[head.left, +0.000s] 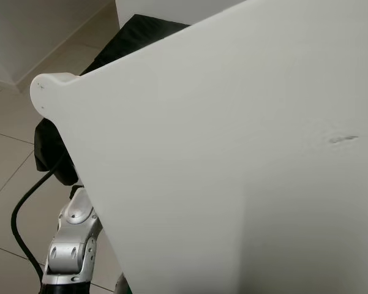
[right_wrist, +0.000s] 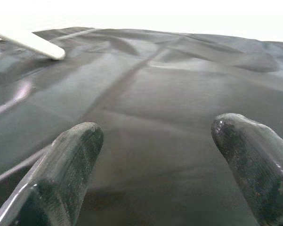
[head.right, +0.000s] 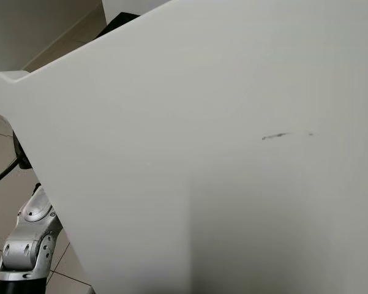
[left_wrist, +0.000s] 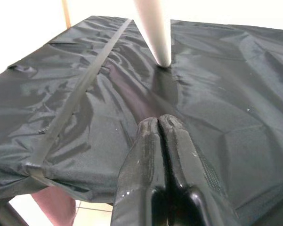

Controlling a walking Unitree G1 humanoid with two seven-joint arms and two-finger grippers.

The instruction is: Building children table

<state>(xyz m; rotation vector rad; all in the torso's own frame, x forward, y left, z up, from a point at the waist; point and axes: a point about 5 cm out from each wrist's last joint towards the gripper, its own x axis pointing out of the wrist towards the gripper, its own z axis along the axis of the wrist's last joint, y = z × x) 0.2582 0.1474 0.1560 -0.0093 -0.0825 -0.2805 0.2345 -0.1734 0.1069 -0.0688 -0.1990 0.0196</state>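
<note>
A large white tabletop [head.left: 232, 153] with a rounded corner [head.left: 49, 89] stands tilted close in front of my head camera and hides most of the scene. Below it lies a black fabric sheet [left_wrist: 216, 94]. A white table leg [left_wrist: 155, 33] rests its end on that sheet, a short way beyond my left gripper [left_wrist: 158, 123], whose fingers are shut with nothing between them. My right gripper [right_wrist: 155, 136] hovers open just over the same black fabric [right_wrist: 169, 94], and a white leg [right_wrist: 33, 43] lies off to one side of it. My silver left arm [head.left: 73, 245] shows under the tabletop's edge.
Pale floor tiles [head.left: 12, 122] spread to the left, with a wall base beyond. A black cable [head.left: 21, 226] loops over the floor beside my left arm. A dark bundle [head.left: 49, 153] hangs under the tabletop's corner.
</note>
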